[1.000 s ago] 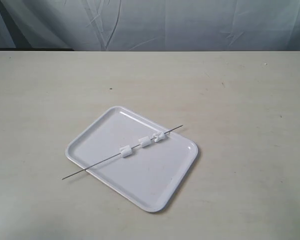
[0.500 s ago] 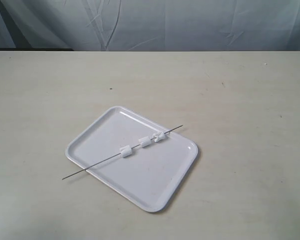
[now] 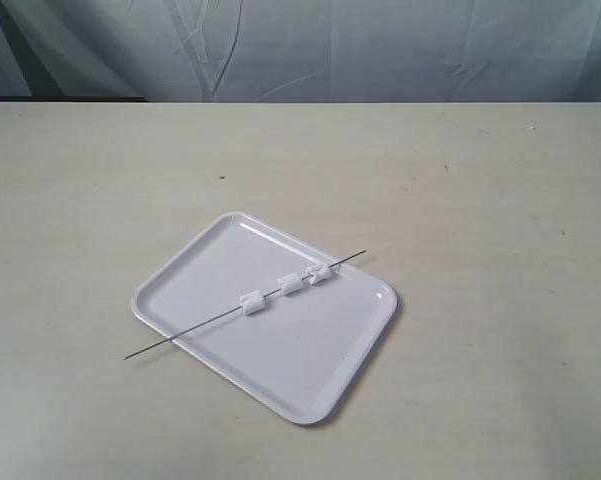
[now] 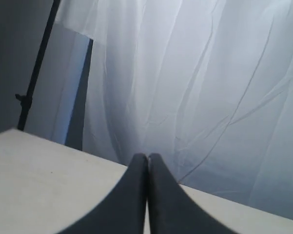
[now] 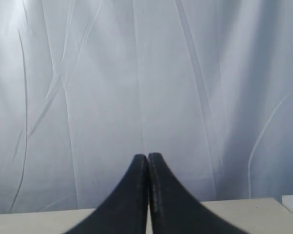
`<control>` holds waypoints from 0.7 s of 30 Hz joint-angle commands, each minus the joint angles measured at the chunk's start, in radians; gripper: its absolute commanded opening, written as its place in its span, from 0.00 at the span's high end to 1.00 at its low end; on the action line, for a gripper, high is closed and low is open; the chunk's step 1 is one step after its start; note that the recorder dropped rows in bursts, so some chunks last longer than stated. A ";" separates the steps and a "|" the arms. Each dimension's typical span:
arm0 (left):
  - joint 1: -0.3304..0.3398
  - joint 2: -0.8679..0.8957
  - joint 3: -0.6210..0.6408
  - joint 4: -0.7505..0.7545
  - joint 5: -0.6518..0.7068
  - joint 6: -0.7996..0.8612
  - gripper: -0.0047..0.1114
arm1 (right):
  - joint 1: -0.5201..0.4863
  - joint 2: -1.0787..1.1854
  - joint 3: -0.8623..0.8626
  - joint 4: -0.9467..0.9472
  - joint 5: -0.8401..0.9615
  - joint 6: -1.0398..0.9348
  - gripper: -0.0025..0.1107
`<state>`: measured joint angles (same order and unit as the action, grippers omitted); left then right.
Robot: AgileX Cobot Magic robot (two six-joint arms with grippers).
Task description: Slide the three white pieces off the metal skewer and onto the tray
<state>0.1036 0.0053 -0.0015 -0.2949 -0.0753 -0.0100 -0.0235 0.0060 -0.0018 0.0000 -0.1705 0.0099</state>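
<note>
In the lower middle of the exterior frame the tray (image 3: pixel 280 360) lies flat on the table (image 3: pixel 500 300), one corner nearest the camera. The metal skewer (image 3: pixel 205 322) lies slantwise across it, its lower-left end jutting past the rim over the table. The three white pieces (image 3: pixel 291 284) sit threaded on it above the tray, two close together toward the upper right, one apart. A pale curtain (image 3: pixel 380 50) fills the top of the frame. In the wrist views the left gripper (image 4: pixel 147 163) and right gripper (image 5: pixel 147 161) have dark fingers pressed tip to tip.

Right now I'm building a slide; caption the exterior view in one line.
Skewer with three white pieces lies diagonally across the tray on the table.
</note>
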 commanded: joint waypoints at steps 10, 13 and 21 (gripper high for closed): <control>0.003 -0.005 0.001 0.147 -0.246 -0.024 0.96 | -0.003 -0.006 0.002 0.010 -0.157 -0.002 0.97; 0.003 -0.005 0.001 0.147 -0.318 -0.024 0.96 | -0.003 -0.006 0.002 0.010 -0.155 -0.002 0.97; 0.003 -0.005 0.001 0.149 -0.377 -0.190 0.96 | -0.003 -0.006 0.002 0.010 -0.175 0.251 0.97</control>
<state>0.1036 0.0031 -0.0015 -0.1516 -0.4171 -0.0770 -0.0235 0.0060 -0.0018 0.0099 -0.3130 0.1381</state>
